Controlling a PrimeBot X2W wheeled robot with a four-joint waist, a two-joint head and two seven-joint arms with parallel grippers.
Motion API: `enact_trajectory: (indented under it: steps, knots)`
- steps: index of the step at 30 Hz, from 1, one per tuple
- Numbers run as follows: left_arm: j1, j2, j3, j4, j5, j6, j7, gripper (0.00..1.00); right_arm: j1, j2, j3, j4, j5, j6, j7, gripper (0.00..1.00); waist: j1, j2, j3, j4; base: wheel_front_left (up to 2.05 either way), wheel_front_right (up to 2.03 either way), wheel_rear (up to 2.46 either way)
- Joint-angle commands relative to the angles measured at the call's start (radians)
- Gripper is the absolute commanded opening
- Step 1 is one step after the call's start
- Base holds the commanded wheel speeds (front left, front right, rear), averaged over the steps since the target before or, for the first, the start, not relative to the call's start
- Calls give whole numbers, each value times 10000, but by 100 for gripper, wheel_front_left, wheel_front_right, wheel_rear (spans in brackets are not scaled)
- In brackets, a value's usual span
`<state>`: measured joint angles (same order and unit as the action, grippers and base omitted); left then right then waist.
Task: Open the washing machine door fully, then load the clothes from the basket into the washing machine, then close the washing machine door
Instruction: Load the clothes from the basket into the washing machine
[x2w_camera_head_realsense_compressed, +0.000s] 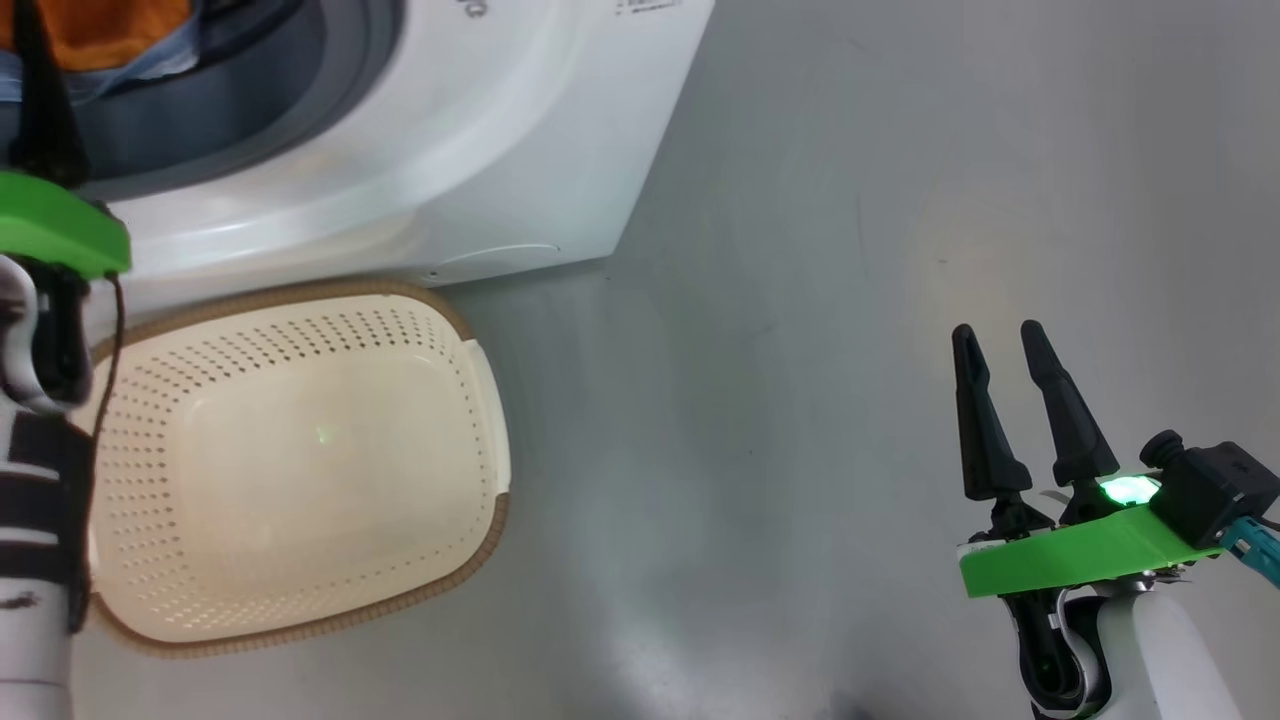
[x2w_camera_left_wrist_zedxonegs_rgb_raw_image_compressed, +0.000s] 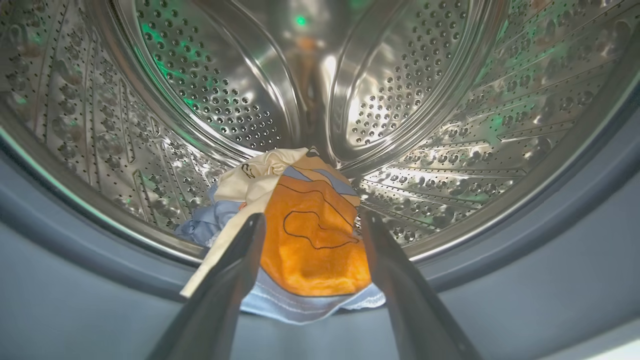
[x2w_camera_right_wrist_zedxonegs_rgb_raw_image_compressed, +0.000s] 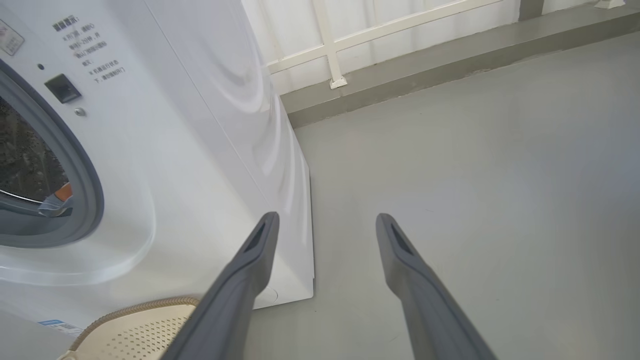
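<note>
The white washing machine (x2w_camera_head_realsense_compressed: 420, 150) stands at the upper left with its steel drum (x2w_camera_left_wrist_zedxonegs_rgb_raw_image_compressed: 210, 90) exposed; its door is out of view. The clothes (x2w_camera_left_wrist_zedxonegs_rgb_raw_image_compressed: 310, 240), a cream and orange garment lying on a light blue one, rest at the drum's front lip, partly over the blue-grey rubber ring (x2w_camera_left_wrist_zedxonegs_rgb_raw_image_compressed: 75, 280). My left gripper (x2w_camera_left_wrist_zedxonegs_rgb_raw_image_compressed: 312, 218) is open, one finger on each side of the pile and not pinching it. One of its fingers (x2w_camera_head_realsense_compressed: 40, 110) points into the opening beside the orange cloth (x2w_camera_head_realsense_compressed: 100, 30). The cream basket (x2w_camera_head_realsense_compressed: 300, 460) sits before the machine, its smooth bottom bare. My right gripper (x2w_camera_head_realsense_compressed: 1000, 335) is open over the floor.
Grey floor (x2w_camera_head_realsense_compressed: 850, 350) spreads to the right of the machine. In the right wrist view, a low kerb (x2w_camera_right_wrist_zedxonegs_rgb_raw_image_compressed: 425, 70) and a white railing (x2w_camera_right_wrist_zedxonegs_rgb_raw_image_compressed: 330, 45) run behind the machine's side. The basket (x2w_camera_right_wrist_zedxonegs_rgb_raw_image_compressed: 135, 330) nearly touches the machine's base.
</note>
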<state>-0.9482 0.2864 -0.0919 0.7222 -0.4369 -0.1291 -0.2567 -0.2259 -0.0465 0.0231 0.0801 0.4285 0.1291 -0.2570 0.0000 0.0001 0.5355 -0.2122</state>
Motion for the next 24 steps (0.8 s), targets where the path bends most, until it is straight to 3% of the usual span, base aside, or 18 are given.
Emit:
enact_trajectory:
  steps: [1, 24]
  knots:
    - [293, 313, 244, -374, 15, -15, -51, 100, 129, -86, 209, -161, -80, 16, -48, 100, 0, -1, -237, 210, 0, 0, 0]
    - [4007, -856, 963, -1709, 389, -15, -51, 100, 1141, -954, -52, 473, 108, 16, -48, 100, 0, -1, -2692, 1269, 0, 0, 0]
